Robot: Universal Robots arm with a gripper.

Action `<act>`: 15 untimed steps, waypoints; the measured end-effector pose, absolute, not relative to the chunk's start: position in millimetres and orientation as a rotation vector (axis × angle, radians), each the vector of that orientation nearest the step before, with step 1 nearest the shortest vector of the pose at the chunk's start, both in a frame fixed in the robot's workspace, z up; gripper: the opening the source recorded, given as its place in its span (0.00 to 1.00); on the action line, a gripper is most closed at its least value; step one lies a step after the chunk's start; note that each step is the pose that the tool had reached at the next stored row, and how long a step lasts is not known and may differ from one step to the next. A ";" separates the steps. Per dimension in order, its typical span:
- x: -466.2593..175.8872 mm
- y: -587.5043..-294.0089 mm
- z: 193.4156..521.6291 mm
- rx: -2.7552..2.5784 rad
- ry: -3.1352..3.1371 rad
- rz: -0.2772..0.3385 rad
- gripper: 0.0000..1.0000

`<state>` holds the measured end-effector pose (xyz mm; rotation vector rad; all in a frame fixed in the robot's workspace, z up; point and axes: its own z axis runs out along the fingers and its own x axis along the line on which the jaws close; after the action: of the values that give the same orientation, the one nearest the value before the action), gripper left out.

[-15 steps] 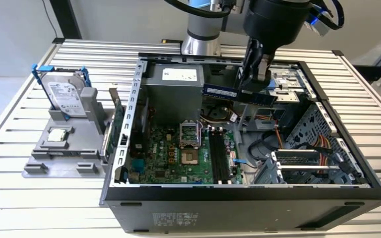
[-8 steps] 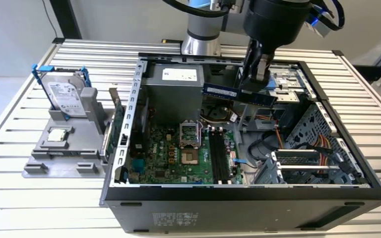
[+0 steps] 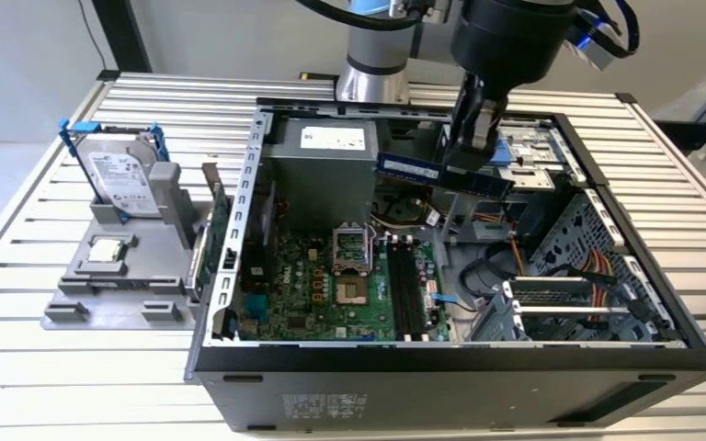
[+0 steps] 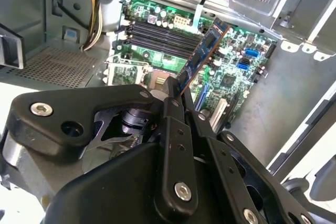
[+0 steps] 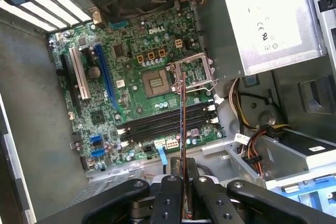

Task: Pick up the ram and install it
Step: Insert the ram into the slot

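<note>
Above the open computer case [image 3: 451, 354], the pincer [image 3: 471, 168] pinches the ram [image 3: 412, 167], lengthwise level.

Arm overhead, wrist seemingly vertical — gripper [image 3: 472, 161] clamped on the ram [image 3: 433, 171]

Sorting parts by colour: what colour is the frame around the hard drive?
The frame is blue, clearest in the exterior view.

the computer case [image 3: 451, 367] sits on the table [image 3: 71, 386], the hard drive [image 3: 122, 175] in its holder [image 3: 120, 285] beside it at the exterior view's left, and the ram [image 3: 408, 167], held in the gripper [image 3: 461, 170], hangs above the motherboard [image 3: 310, 294] inside the case.
</note>
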<state>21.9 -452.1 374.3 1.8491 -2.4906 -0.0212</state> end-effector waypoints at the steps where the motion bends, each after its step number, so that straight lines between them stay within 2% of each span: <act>1: 21.9 -452.1 374.3 1.844 -2.494 -0.021 0.00; 15: 21.9 -452.2 374.4 1.768 -2.550 -0.023 0.00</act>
<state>21.9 -452.2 374.4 1.7677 -2.5496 -0.0232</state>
